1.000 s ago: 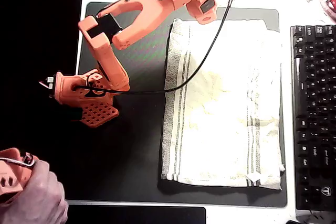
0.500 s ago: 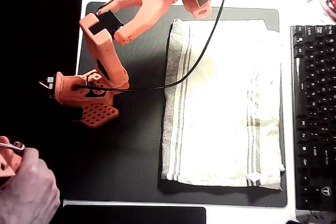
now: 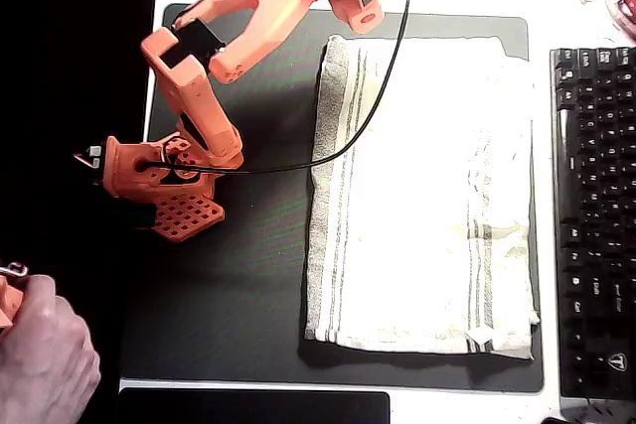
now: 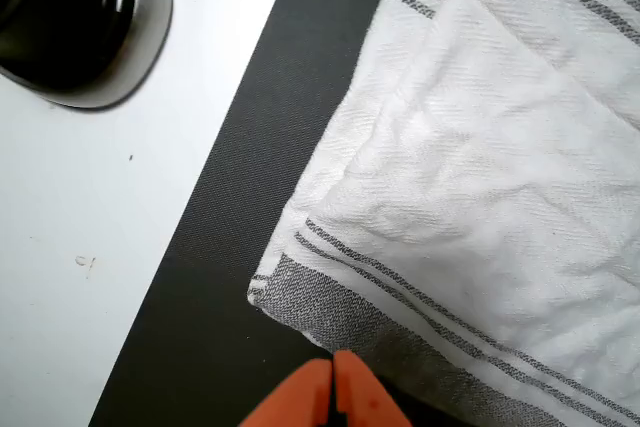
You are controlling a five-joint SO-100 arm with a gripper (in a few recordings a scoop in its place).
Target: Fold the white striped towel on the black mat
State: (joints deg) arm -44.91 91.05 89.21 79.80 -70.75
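Wrist view: the orange fingers (image 4: 333, 394) are closed together, tips touching, gripping nothing. The white striped towel (image 4: 470, 197) lies flat on the black mat (image 4: 250, 187), its grey-striped corner just beyond the fingertips. The white table (image 4: 90, 247) lies left of the fingers.
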